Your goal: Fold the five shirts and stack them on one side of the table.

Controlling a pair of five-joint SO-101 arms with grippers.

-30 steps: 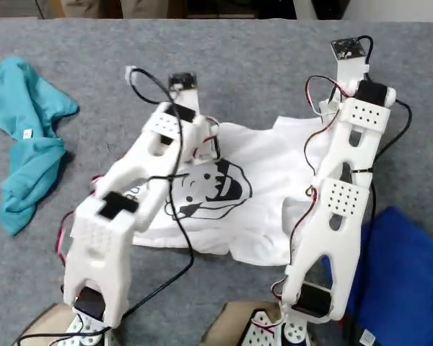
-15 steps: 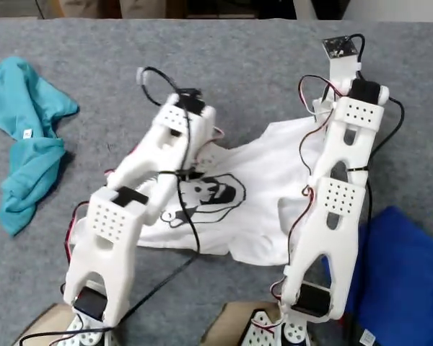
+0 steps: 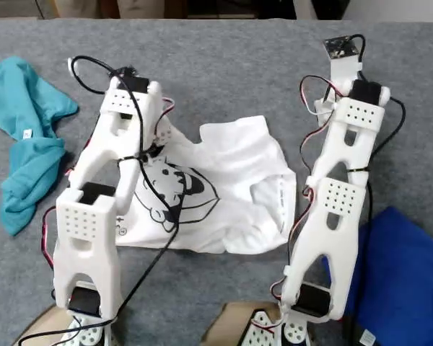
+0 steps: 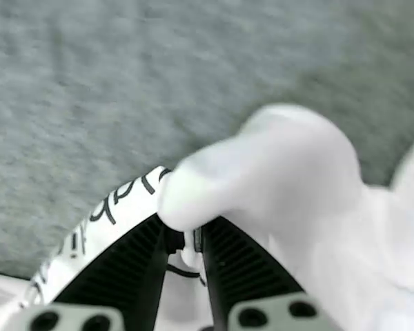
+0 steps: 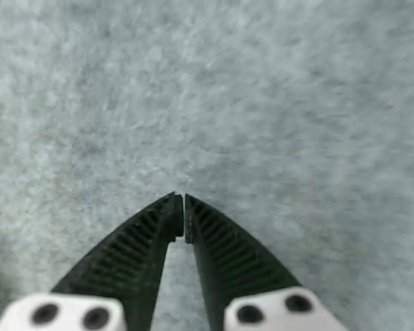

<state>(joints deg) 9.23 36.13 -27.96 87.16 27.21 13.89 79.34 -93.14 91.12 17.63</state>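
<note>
Shirt point(image 3: 238, 158) dragged left, left pincer point(image 4: 185, 240) seemingly gripping it

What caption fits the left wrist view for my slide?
Left gripper shut on a fold of the white shirt over the grey table.

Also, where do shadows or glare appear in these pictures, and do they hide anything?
High view: even light, no glare; only a soft shadow along the edge of the teal shirt. Left wrist view: the fold of the white shirt, pinched in the left gripper, is so bright that its creases hardly show. Right wrist view: evenly lit grey table under the shut right gripper; nothing hidden.
</note>
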